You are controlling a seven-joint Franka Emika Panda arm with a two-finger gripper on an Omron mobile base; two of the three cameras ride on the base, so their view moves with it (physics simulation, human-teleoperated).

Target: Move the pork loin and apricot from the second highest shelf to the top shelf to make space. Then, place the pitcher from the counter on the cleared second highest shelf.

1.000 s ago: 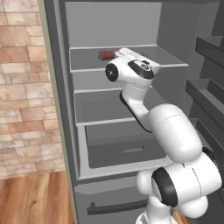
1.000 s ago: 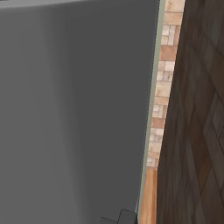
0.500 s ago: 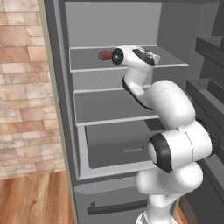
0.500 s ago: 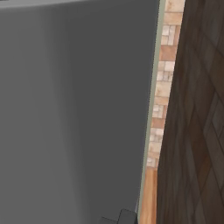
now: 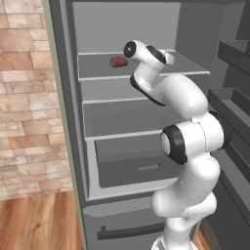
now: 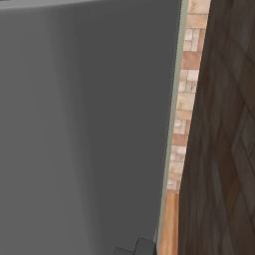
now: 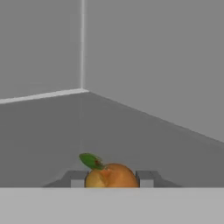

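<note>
Arm rose since earlier, apricot [image 7: 112, 176] over top shelf [image 5: 146, 72].

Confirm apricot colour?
Orange, with a green leaf; the apricot shows best in the hand view.

The apricot [image 7: 111, 176] sits between the gripper [image 7: 111, 179] tips, its lower half cut off at the hand view's bottom; the arm hides part of the top shelf [image 5: 97, 63].
</note>
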